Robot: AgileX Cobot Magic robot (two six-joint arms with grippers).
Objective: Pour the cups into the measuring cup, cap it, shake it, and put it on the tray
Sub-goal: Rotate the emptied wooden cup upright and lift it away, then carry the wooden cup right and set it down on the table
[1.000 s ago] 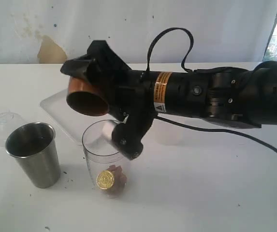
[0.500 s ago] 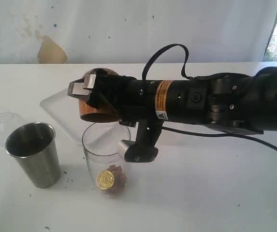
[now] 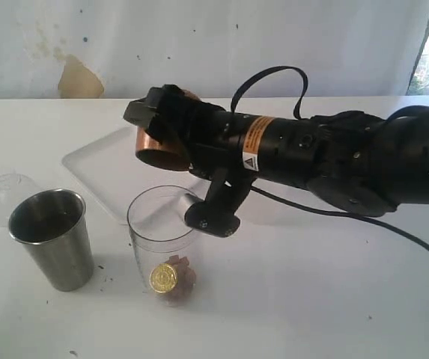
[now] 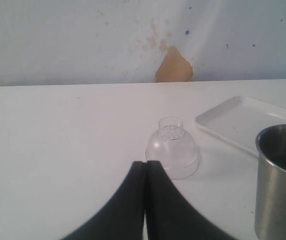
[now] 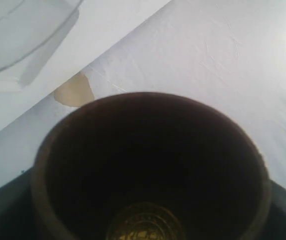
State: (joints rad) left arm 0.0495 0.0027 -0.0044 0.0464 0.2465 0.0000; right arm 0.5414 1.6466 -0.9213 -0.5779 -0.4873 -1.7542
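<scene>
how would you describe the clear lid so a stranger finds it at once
On the white table, find the steel tumbler on the left of the exterior view. Just behind it, to its left, sits the lid: a small clear dome with a short neck on top, far squatter than the tumbler.
</scene>
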